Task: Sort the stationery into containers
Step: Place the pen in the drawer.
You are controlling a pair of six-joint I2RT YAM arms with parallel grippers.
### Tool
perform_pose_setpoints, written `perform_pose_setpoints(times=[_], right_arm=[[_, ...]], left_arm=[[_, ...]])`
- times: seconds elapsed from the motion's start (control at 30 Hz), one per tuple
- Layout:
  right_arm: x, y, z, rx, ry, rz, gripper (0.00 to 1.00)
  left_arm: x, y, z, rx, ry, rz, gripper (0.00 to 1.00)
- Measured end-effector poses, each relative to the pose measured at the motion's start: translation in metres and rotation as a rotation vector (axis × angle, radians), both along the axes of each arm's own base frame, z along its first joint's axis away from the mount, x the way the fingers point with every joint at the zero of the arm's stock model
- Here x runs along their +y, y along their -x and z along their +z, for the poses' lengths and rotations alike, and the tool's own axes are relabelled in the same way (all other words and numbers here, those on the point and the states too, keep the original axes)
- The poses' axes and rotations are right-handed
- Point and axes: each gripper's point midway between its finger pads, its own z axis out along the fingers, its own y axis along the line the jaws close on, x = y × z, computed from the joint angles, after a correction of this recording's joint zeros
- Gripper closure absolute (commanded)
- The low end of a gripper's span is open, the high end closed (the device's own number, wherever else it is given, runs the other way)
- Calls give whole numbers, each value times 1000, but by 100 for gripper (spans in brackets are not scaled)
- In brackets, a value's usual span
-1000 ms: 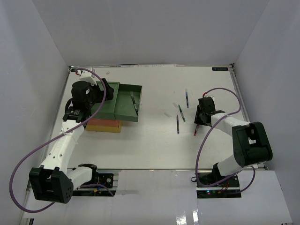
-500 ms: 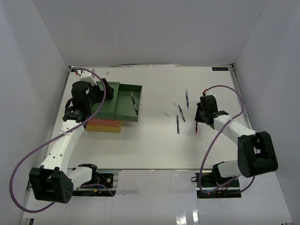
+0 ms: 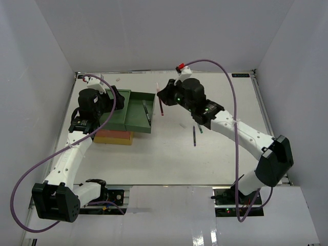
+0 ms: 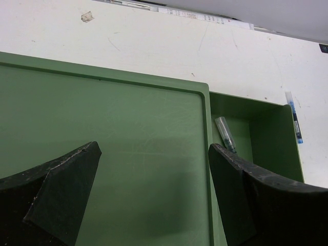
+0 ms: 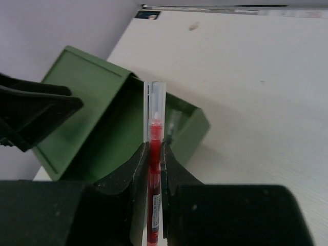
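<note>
A: R gripper (image 5: 154,154) status?
B: I've got it clenched on the red pen (image 5: 155,128), cap end sticking out past the fingertips. Top-centre of the overhead frame, at the right edge of the open green drawer (image 3: 134,114).
A: L gripper (image 4: 154,148)?
B: Jaws wide apart, nothing in them, over the green tier, upper left. A thin pen (image 3: 147,114) lies in the drawer, and a dark pen (image 3: 194,136) on the table (image 3: 164,159), mid-frame.

No writing can be read anywhere. A small black rectangular label (image 3: 239,75) sits at the far right corner of the flat white table (image 3: 154,159); its pale print is too small to make out. In the left wrist view, a thin pale strip with dark fine print (image 4: 205,16) runs along the table's far edge, too blurred to read.
</note>
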Motion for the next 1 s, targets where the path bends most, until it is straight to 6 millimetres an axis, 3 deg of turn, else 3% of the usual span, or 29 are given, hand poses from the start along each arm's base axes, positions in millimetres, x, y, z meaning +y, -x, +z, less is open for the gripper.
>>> perform_pose_setpoints(times=[0.13, 0.23, 0.37, 0.47, 0.63, 0.8, 0.9, 1.0], right_arm=[[67, 10, 3, 14, -52, 107, 85], [100, 16, -5, 32, -58, 153, 85], [122, 19, -15, 55, -56, 174, 80], [122, 16, -22, 59, -43, 157, 63], [114, 7, -28, 19, 24, 120, 45], [84, -3, -31, -37, 121, 77, 32], [39, -20, -22, -62, 162, 5, 32], [-30, -53, -15, -89, 196, -126, 32]], left_arm=[[0, 0, 0, 0, 0, 1, 2], [0, 0, 0, 0, 0, 0, 2], [0, 0, 0, 0, 0, 0, 2], [0, 0, 0, 0, 0, 0, 2], [0, 0, 0, 0, 0, 0, 2], [0, 0, 0, 0, 0, 0, 2], [0, 0, 0, 0, 0, 0, 2], [0, 0, 0, 0, 0, 0, 2]])
